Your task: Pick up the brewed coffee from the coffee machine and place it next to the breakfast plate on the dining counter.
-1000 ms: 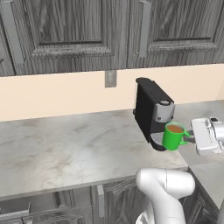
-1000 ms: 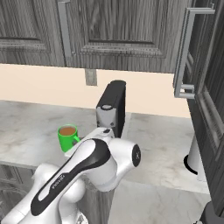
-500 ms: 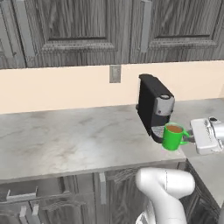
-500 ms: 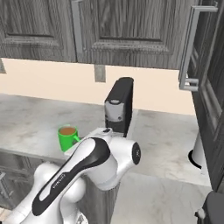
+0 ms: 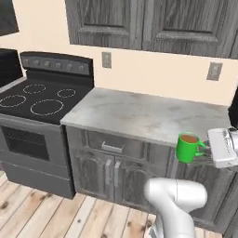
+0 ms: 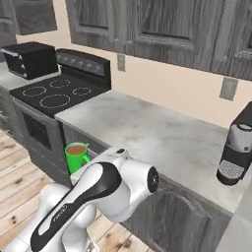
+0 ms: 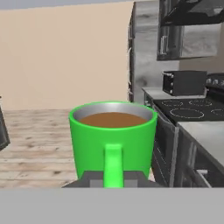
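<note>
- The gripper (image 5: 208, 149) was closed tight on the handle of the green mug (image 5: 188, 148), the brewed coffee, and held it upright in the air in front of the cabinet fronts, off the edge of the kitchen worktop (image 5: 144, 114).
- In the hand view the mug (image 7: 113, 145) sat dead centre with its handle facing the camera, clamped between the 2 dark finger tips (image 7: 92, 178); brown liquid was level near its rim.
- From the right base view the mug (image 6: 76, 156) hung beside the white arm (image 6: 106, 189), higher than the worktop surface (image 6: 162, 135) and over the wooden floor (image 6: 15, 172).
- The coffee machine (image 6: 236, 150) stood on the worktop at the far right, well apart from the mug, with nothing under its head.
- A black stove (image 5: 39, 100) with 4 ring burners adjoined the worktop on the left; a black toaster oven (image 6: 28, 59) sat beyond it.
- 2 wall outlets (image 5: 106, 59) were on the beige backsplash under the grey wood-grain upper cabinets (image 5: 153, 21).
</note>
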